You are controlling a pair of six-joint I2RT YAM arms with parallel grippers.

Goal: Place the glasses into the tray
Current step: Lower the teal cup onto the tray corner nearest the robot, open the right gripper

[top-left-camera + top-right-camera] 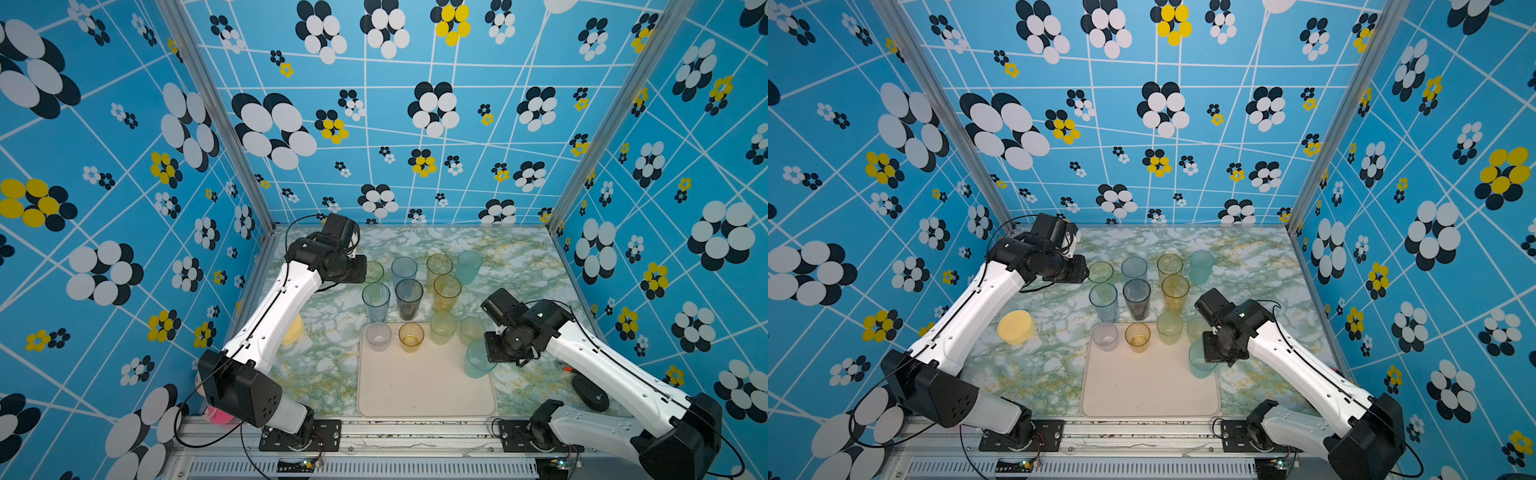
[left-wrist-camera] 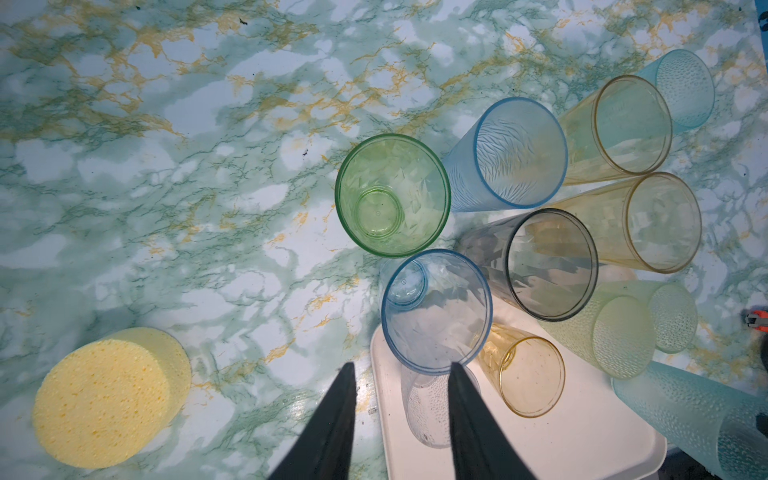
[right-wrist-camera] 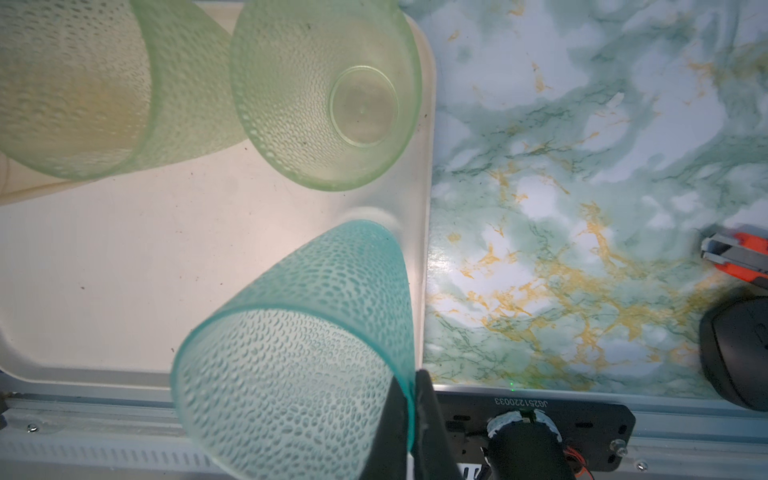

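Right wrist view: the teal glass (image 3: pixel 299 353) is tilted, its rim pinched by the right gripper (image 3: pixel 409 384), one finger inside, one outside, jaws clamped on the wall. Its base hangs over the tray (image 3: pixel 124 270) just inside the rim; can't tell if it touches.

In both top views the tray (image 1: pixel 424 386) lies lower ctr of the frame, w/ the teal glass (image 1: pixel 478 359) at its right edge. Four more stand along the tray's far edge: a clear short glass (image 1: pixel 378 336), an amber short glass (image 1: pixel 411 336) and two pale green glasses (image 1: pixel 442 328). Seven tall glasses (image 1: pixel 409 297) stand upright on the marble tabletop (image 1: pixel 324 365) just above the tray, packed in two rows.

Over that group hovers the left gripper (image 2: pixel 401 370), jaws apart, nothing clamped. Its fingertips frame the rim of the blue glass (image 2: pixel 436 311); contact unclear.

The yellow sponge disc (image 1: pixel 1016 327) sits left of the tray, well apart. A black mouse (image 1: pixel 590 392) and an orange-grey tool (image 3: pixel 735 257) lie right of the tray.
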